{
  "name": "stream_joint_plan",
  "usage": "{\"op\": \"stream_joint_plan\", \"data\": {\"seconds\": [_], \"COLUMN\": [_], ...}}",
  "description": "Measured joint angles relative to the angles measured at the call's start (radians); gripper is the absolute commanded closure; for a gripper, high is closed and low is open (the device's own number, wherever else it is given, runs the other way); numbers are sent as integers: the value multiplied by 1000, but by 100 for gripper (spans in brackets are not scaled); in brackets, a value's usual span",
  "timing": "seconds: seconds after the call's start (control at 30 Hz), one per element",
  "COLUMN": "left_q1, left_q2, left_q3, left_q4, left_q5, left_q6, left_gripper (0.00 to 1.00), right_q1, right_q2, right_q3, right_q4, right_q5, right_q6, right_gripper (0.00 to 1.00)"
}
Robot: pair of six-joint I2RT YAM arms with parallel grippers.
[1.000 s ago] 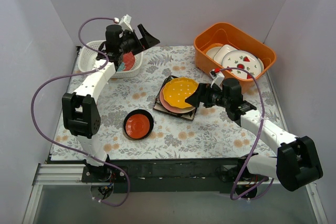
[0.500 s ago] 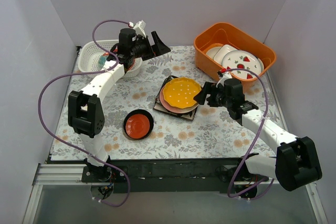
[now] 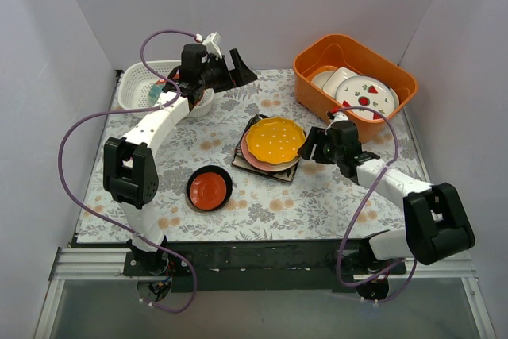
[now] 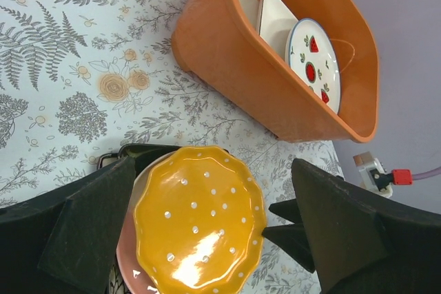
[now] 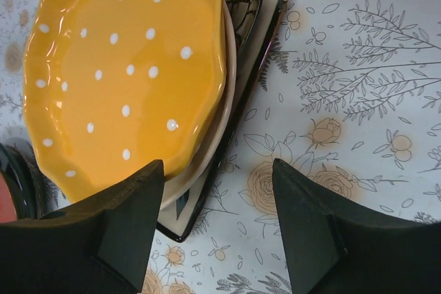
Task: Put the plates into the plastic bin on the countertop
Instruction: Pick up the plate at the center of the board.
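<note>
- fingers (image 5: 127, 228) of the right gripper (image 5: 215, 170): spread, pinching nothing. in the right wrist view one finger overlaps the near rim of the yellow dotted plate (image 5: 124, 67), the other hangs over the bare countertop (image 5: 358, 101), and the stack's edge lies in the gap between them. whether a finger touches the plate cannot be told.
- fingers of the left gripper (image 4: 213, 166): spread wide, empty, held above the far side of the countertop just beside the plastic bin, its camera looking down on the stack and the tub.
- plate stack, mid-countertop:
  - the yellow dotted plate is scalloped and lies on top.
  - a pink round plate (image 4: 125, 261) lies under it.
  - below these, a dark patterned square plate (image 5: 242, 1) rests on a cream square plate (image 5: 182, 204) with a dark rim.
- red dish (image 3: 209, 190): red inside with a dark outer rim. it lies alone on the countertop, near-left of the stack and well apart from the bin.
- plastic bin (image 3: 136, 85): white with perforated walls, at the far left corner of the countertop. the left arm crosses its right end, and a teal and red piece shows inside, mostly hidden.
- orange tub (image 3: 313, 65): far right corner, holding white plates with red watermelon marks (image 3: 367, 97).
- purple cables (image 3: 67, 156): looped along both arms.
</note>
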Motion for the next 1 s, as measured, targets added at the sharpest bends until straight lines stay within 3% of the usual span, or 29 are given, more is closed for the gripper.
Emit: {"op": "stream_joint_plan", "data": {"seconds": [0.3, 0.7, 0.83, 1.0], "left_q1": [-5, -19, -20, -24], "left_q2": [0, -1, 0, 0], "left_q3": [0, -19, -51, -68], "left_q4": [-29, -46, -54, -59], "left_q5": [-24, -26, -25, -19], "left_q6": [26, 38, 43, 43], "left_gripper": [4, 4, 4, 3], "right_q1": [-1, 0, 0, 0], "right_q2": [120, 161, 158, 158], "right_q3": [49, 92, 95, 95], "right_q4": [52, 54, 61, 62], "right_q5": [-12, -4, 10, 14], "right_q6": [-5, -26, -39, -44], "right_gripper": [37, 75, 95, 99]}}
